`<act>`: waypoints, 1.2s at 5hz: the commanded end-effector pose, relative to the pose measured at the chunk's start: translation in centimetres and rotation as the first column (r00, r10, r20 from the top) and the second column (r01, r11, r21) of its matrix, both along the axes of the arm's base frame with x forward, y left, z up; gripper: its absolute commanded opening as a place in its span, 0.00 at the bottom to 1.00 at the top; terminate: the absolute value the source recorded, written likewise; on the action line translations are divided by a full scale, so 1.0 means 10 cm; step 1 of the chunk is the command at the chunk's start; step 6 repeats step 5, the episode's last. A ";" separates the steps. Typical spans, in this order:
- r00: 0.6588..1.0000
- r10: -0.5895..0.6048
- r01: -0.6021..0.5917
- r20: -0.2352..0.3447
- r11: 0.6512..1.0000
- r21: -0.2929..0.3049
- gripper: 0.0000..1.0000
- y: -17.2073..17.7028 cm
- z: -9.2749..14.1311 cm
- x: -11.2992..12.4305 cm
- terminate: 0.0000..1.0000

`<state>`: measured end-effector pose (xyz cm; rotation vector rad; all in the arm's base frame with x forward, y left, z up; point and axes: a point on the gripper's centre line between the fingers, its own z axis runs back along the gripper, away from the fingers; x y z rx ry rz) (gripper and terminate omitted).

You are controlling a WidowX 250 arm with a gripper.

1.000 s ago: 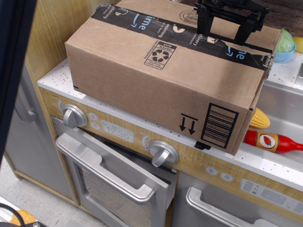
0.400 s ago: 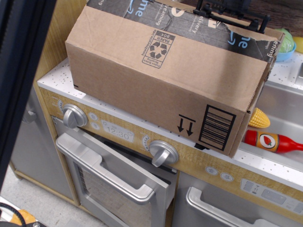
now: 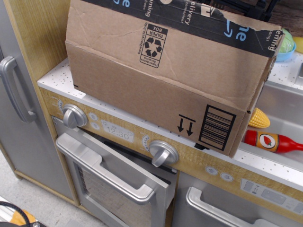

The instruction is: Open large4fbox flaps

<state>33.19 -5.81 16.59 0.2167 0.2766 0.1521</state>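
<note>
Barely visible behind the raised flap [image 3: 161,35] of the large4fbox [image 3: 156,94], the hand [image 3: 258,8] hides its grip state

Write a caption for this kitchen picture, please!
A big cardboard box sits on a toy kitchen counter, its near flap lifted upright.

This is a child's play kitchen, a toy set rather than a real one. A pale speckled table [image 3: 57,75] tops a wood-look front panel carrying silver knobs [image 3: 74,116], a printed clock display [image 3: 117,131] and an oven door [image 3: 118,184] with a chunky silver handle, with a grey fridge-style door [image 3: 23,123] at the left. Plastic toy food lies on the right side: a corn cob [image 3: 258,118] and a red sauce bottle [image 3: 273,141] with a chilli label.
</note>
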 end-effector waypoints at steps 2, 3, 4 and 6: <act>0.979 0.075 -0.075 0.189 0.997 -0.003 1.00 -0.03 0.10 -0.57 0.00; 0.973 0.065 -0.054 0.221 0.997 -0.055 1.00 0.03 -0.10 -0.73 0.00; 0.963 0.060 -0.039 0.263 0.996 -0.085 1.00 0.06 -0.31 -0.86 0.00; 0.950 0.038 -0.012 0.311 0.996 -0.086 1.00 0.06 -0.45 -0.90 1.00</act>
